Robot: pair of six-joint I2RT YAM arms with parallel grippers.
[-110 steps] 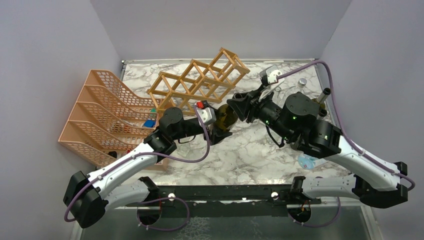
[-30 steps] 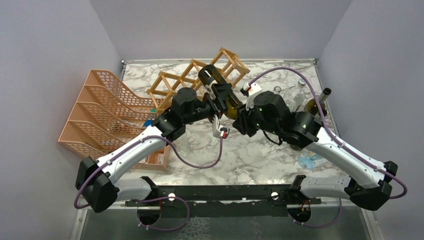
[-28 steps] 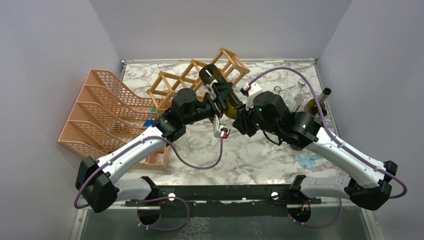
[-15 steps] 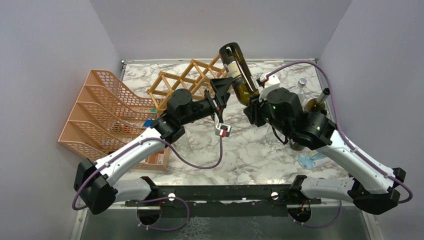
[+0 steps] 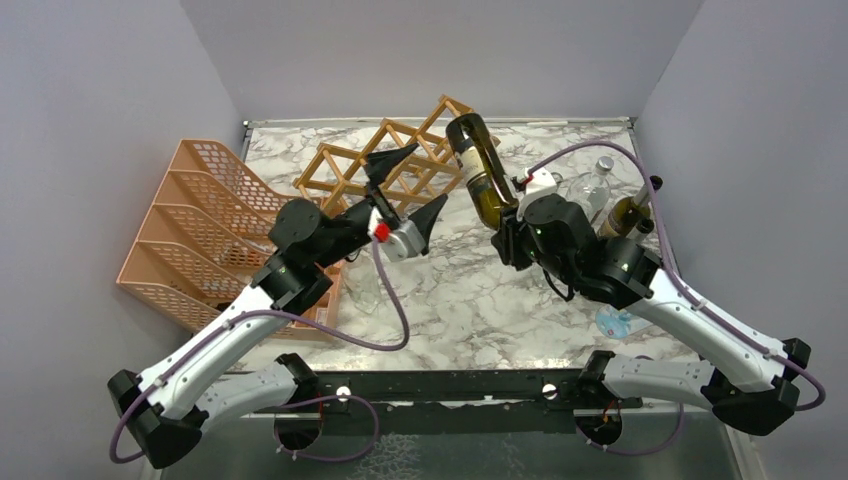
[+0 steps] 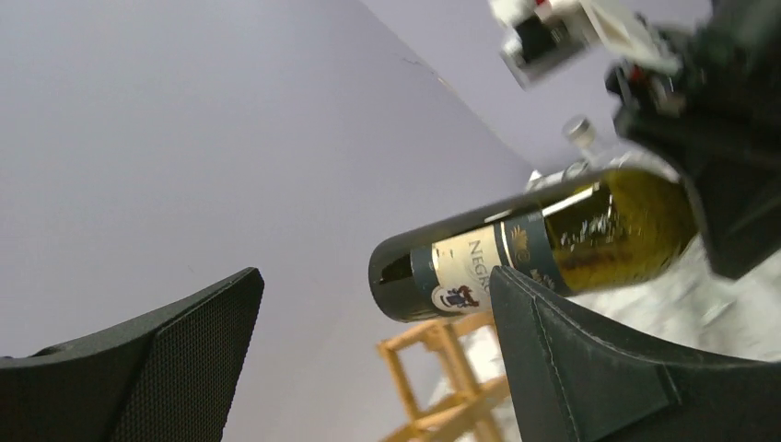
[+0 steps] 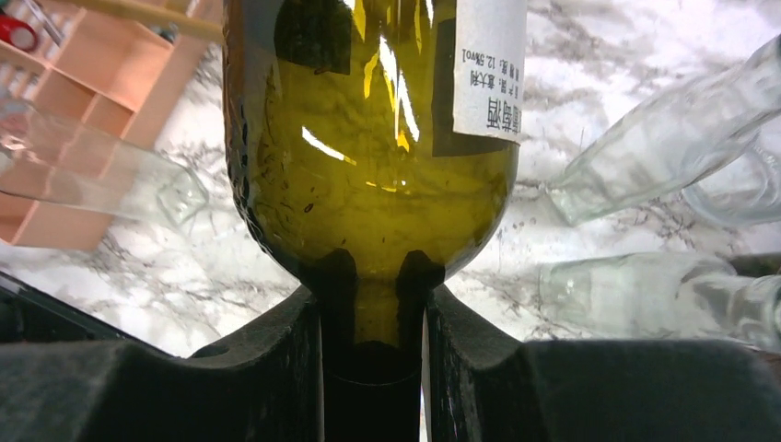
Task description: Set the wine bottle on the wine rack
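Pulled back leftward off the wine bottle [image 5: 478, 165] since a second ago, with the left gripper [image 5: 410, 187] spread wide, empty. Clamps the bottle's neck in the right gripper [image 5: 505, 225], base raised over the right end of the wine rack [image 5: 345, 170], apart from it. Leaves bare table [image 5: 500, 300] between the arms.

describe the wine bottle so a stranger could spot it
Find the wooden wine rack at the back. Just right of it, the right claw holds the wine bottle by its neck. Only it is off the table: olive green, white label.

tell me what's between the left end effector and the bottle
Nothing solid: in the left wrist view only open air separates the left end effector from the bottle.
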